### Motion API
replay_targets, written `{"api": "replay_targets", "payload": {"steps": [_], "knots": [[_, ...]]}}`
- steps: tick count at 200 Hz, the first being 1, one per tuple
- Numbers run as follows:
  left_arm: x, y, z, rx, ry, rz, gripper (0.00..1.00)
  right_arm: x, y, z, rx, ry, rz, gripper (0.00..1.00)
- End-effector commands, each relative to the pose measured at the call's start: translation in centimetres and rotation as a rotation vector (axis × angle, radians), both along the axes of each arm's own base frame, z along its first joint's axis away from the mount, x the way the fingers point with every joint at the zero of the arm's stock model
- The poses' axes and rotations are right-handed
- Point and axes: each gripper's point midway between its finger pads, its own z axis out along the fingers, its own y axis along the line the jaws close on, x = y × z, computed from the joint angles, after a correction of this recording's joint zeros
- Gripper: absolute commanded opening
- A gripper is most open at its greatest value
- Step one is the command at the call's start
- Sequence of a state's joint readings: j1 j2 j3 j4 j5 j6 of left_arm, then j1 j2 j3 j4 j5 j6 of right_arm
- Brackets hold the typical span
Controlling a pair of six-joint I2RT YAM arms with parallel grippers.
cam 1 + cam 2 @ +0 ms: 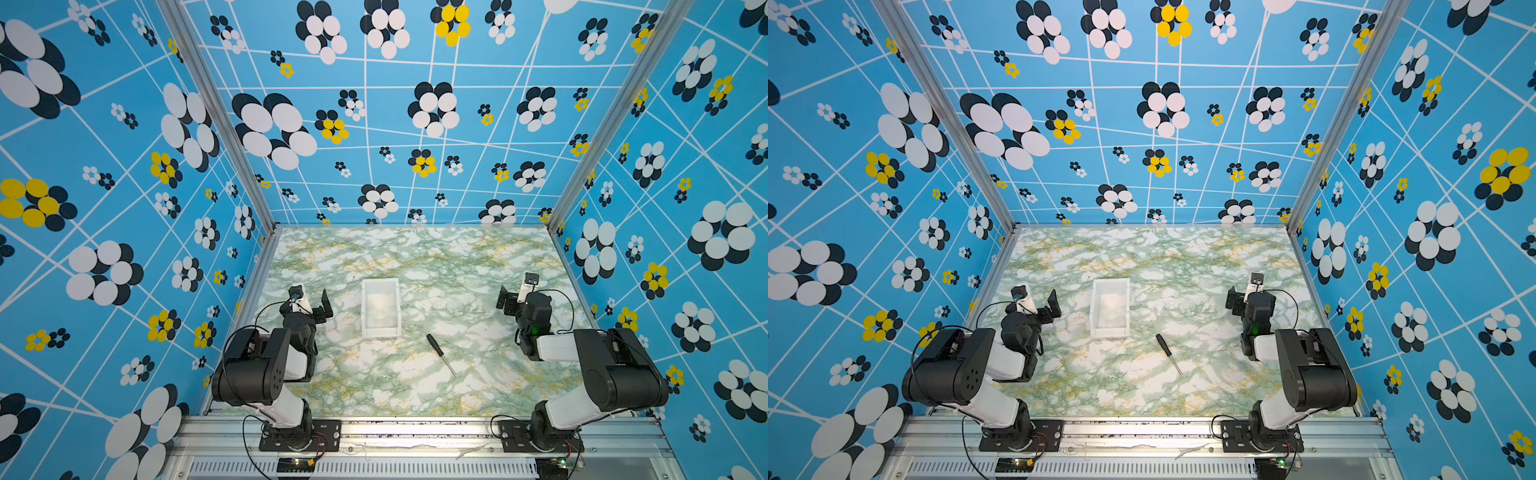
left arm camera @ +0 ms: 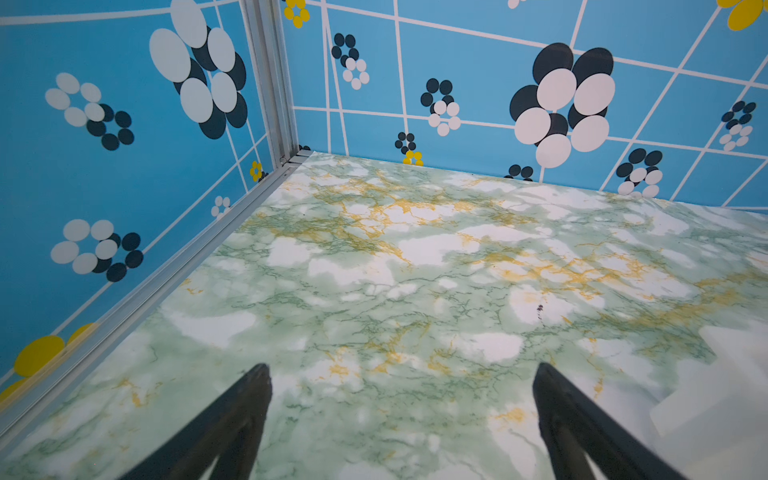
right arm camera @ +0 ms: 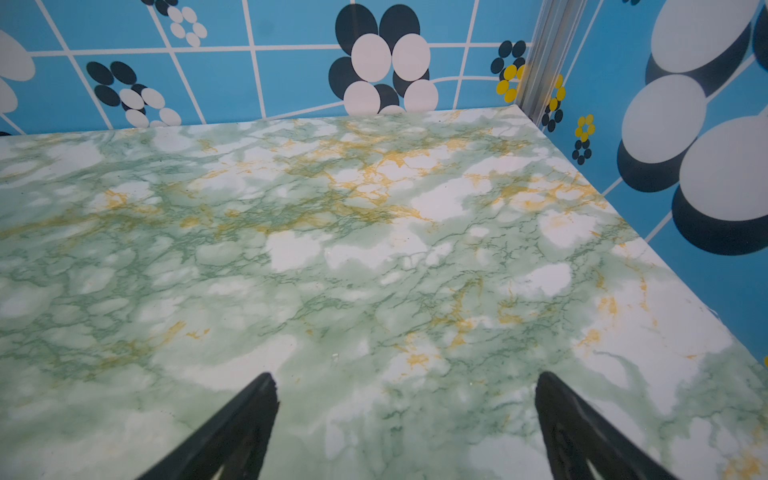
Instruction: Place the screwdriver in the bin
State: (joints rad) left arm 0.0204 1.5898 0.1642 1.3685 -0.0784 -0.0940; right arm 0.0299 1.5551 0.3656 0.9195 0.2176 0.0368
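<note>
The screwdriver (image 1: 441, 355) (image 1: 1169, 354), with a black handle and thin silver shaft, lies flat on the marbled table just in front and to the right of the bin. The white bin (image 1: 364, 307) (image 1: 1092, 307) stands mid-table with nothing in it; a blurred part of its wall (image 2: 706, 407) shows in the left wrist view. My left gripper (image 1: 312, 300) (image 1: 1038, 299) (image 2: 401, 370) is open and hovers left of the bin. My right gripper (image 1: 517, 291) (image 1: 1245, 291) (image 3: 405, 376) is open too, well right of the bin and beyond the screwdriver. Only bare table lies between each pair of fingers.
Blue patterned walls with aluminium posts (image 1: 266, 216) enclose the table on three sides. Both arm bases are bolted to a metal rail (image 1: 415, 428) along the front edge. A cable loops off each arm.
</note>
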Motion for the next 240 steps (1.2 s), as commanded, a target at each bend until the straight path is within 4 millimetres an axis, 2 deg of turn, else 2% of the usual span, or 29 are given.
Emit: {"api": "replay_targets", "payload": {"steps": [1, 39, 69, 88, 109, 139, 167, 173, 197, 217, 219, 223, 240], "knots": [[0.1, -0.2, -0.1, 0.006, 0.003, -0.019, 0.99, 0.5, 0.2, 0.7, 0.005, -0.012, 0.011, 0.99], [0.2, -0.2, -0.1, 0.006, 0.008, -0.023, 0.99, 0.5, 0.2, 0.6, 0.005, -0.010, 0.011, 0.99], [0.6, -1.5, 0.1, 0.028, 0.014, -0.100, 0.99, 0.5, 0.2, 0.7, 0.004, -0.010, 0.011, 0.99], [0.7, -2.3, 1.2, 0.039, 0.024, -0.149, 0.99, 0.4, 0.0, 0.7, -0.002, -0.012, 0.002, 0.99], [1.1, -3.1, 2.5, 0.054, 0.101, -0.196, 0.99, -0.2, -1.0, 2.1, -0.001, -0.045, -0.065, 0.99], [0.6, -3.8, 4.5, 0.131, 0.185, -0.263, 0.99, -1.0, -2.0, 3.8, 0.005, 0.007, -0.141, 0.99], [-0.5, -3.9, 5.8, 0.189, 0.286, -0.294, 0.99, -2.9, -2.9, 5.2, 0.136, 0.136, -0.290, 0.99], [-0.7, -3.7, 5.9, 0.197, 0.319, -0.293, 0.99, -3.2, -2.4, 5.7, 0.177, 0.160, -0.280, 0.99], [-2.0, -3.7, 6.8, 0.229, 0.405, -0.312, 0.99, -3.6, 1.8, 7.6, 0.343, 0.177, -0.090, 0.99], [-3.4, -4.2, 7.7, 0.235, 0.491, -0.346, 0.99, -4.5, 4.7, 8.3, 0.398, 0.230, 0.001, 0.99], [-3.6, -4.3, 7.7, 0.234, 0.504, -0.352, 0.99, -4.8, 5.9, 8.3, 0.396, 0.246, 0.033, 0.99], [-3.9, -4.4, 7.8, 0.233, 0.521, -0.360, 0.99, -5.1, 7.0, 8.3, 0.397, 0.267, 0.063, 0.99], [-5.3, -4.7, 8.2, 0.224, 0.596, -0.379, 0.99, -6.6, 10.7, 7.5, 0.372, 0.360, 0.162, 0.96]]}}
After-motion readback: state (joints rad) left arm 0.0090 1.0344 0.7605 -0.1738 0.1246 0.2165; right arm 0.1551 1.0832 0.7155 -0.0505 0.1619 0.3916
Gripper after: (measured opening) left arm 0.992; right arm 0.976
